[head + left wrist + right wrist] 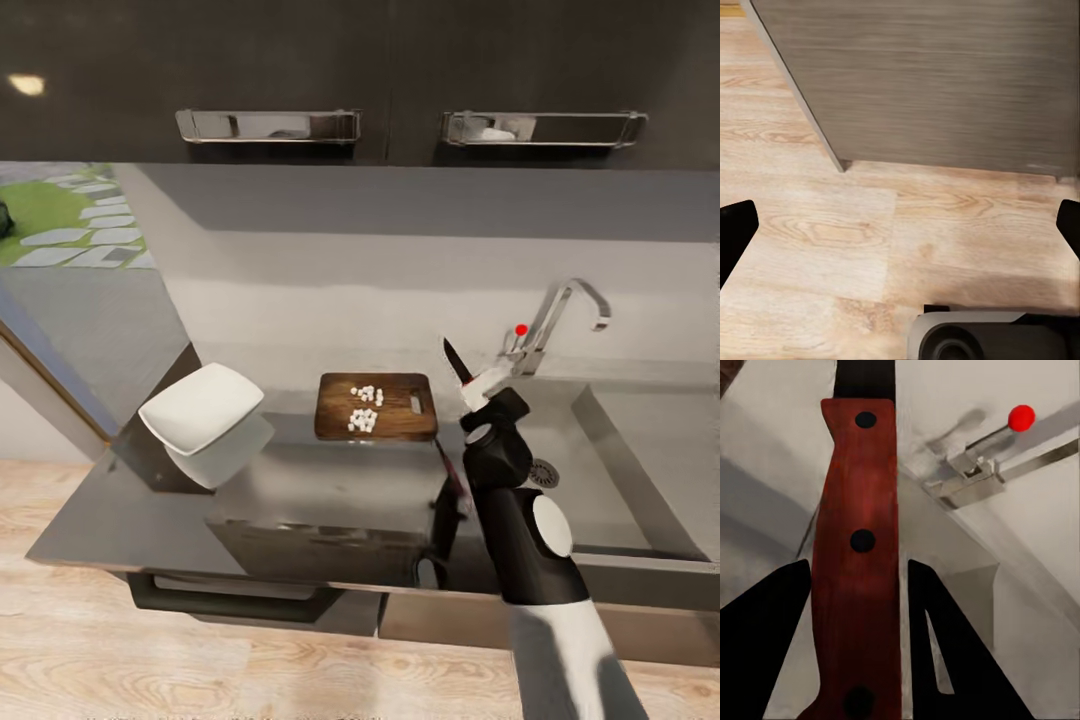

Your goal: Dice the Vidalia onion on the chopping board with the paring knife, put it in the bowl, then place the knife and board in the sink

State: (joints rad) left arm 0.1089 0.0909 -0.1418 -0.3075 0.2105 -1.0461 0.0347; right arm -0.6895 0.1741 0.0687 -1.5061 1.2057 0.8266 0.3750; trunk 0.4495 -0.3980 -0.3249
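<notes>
In the air by the sink, our right gripper (487,392) clamps the paring knife (462,366); chopping board (377,406) at its nine o'clock

Paring knife (860,547) blade — cut off by frame edge

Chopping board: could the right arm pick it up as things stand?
Probably not yet. The right claw is shut on the knife, held up near the tap. The board lies close by, still carrying diced onion.
</notes>
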